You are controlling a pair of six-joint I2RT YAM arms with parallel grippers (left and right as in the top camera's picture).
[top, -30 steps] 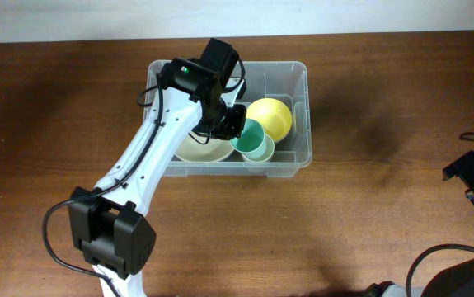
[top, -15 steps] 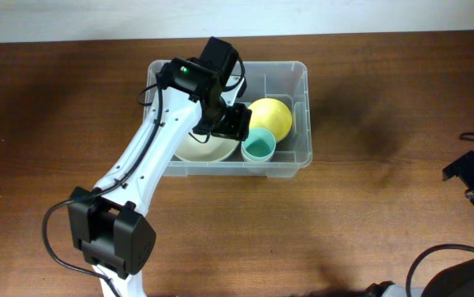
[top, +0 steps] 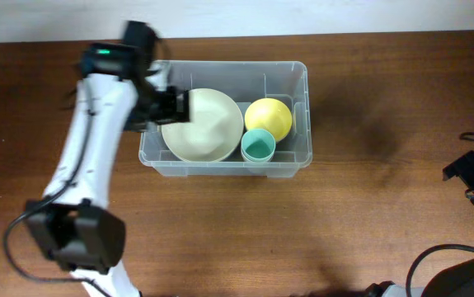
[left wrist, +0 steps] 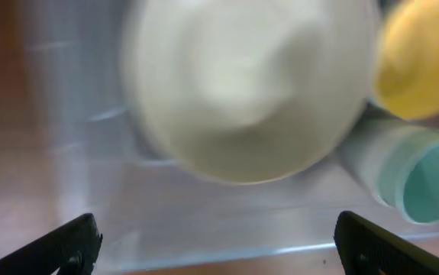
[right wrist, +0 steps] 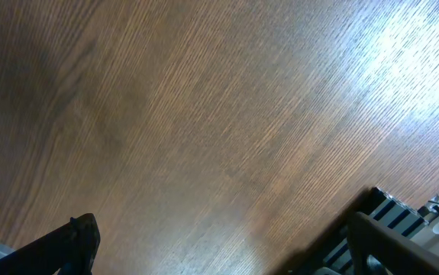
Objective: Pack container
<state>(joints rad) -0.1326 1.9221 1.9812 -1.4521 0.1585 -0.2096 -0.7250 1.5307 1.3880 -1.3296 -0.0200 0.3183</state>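
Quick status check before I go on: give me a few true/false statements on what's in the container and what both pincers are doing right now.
1. The cream bowl sits inside the container. True.
2. The left pincer is shut on the teal cup. False: its jaws stand wide open with nothing between them, and the cup is in the container beside the cream bowl.
3. The yellow item lies on the table outside the container. False: it is inside, in the right part, next to the teal cup.
4. The right pincer is open over bare wood, far from the container. True.
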